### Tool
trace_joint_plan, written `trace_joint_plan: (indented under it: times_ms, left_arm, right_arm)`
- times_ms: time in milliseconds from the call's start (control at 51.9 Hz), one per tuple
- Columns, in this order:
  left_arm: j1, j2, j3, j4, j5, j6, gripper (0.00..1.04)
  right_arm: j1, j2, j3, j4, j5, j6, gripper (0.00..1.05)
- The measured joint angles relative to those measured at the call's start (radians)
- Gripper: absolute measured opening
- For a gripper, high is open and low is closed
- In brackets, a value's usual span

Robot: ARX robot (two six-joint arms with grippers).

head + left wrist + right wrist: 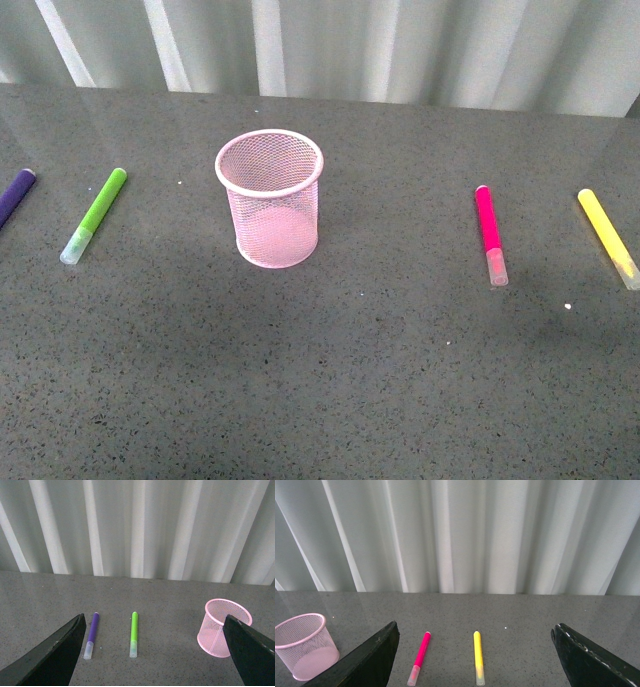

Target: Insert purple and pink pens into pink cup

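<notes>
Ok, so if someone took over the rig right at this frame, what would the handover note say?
Left gripper: open, holding nothing, above the table.
Right gripper: open, holding nothing.
Pink cup: upright mid-table, no pen in it.
Purple pen: lying flat at the far left, beyond the green marker.
Pink pen: lying flat to the right of the cup, with the yellow marker further right.
Done: nothing so far.
Left: pick up both pens and put them in the cup. The purple one looks handiest for the left arm and the pink one for the right.
</notes>
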Motion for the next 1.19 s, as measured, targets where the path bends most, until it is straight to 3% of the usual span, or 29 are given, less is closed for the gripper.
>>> trace_joint_plan:
  times_ms: [1195]
  left_arm:
    - [0.000,0.000,0.000,0.000,0.000,0.000,0.98]
  right_arm:
    - [0.000,0.000,0.000,0.000,0.000,0.000,0.98]
